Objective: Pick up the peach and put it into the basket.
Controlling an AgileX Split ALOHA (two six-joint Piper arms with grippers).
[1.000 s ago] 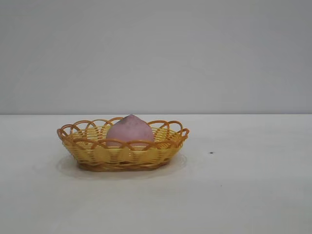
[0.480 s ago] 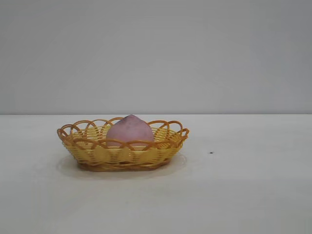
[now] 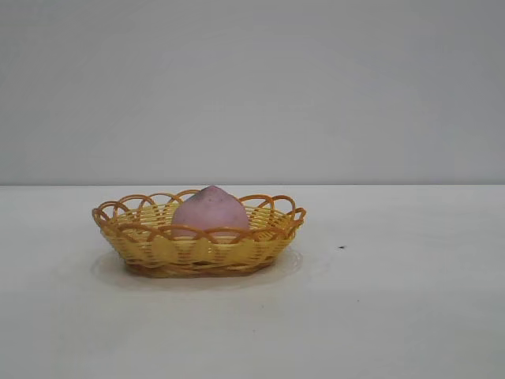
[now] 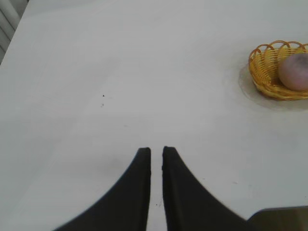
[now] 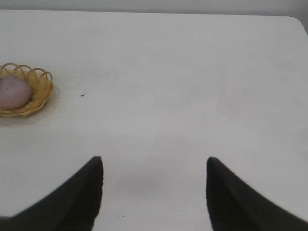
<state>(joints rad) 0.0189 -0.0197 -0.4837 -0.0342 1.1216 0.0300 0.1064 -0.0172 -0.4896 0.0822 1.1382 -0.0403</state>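
Observation:
The dull pink peach [image 3: 210, 209] lies inside the yellow-orange wicker basket [image 3: 158, 251] on the white table, left of centre in the exterior view. Both also show in the left wrist view, peach [image 4: 294, 71] in basket [image 4: 262, 72], and in the right wrist view, peach [image 5: 13, 91] in basket [image 5: 41, 89]. My left gripper [image 4: 156, 153] is shut and empty above bare table, far from the basket. My right gripper [image 5: 154, 163] is open and empty above bare table, also far from the basket. Neither arm shows in the exterior view.
A small dark speck [image 3: 342, 247] marks the table right of the basket. The table's far edge meets a plain grey wall. A rounded table corner [image 5: 296, 20] shows in the right wrist view.

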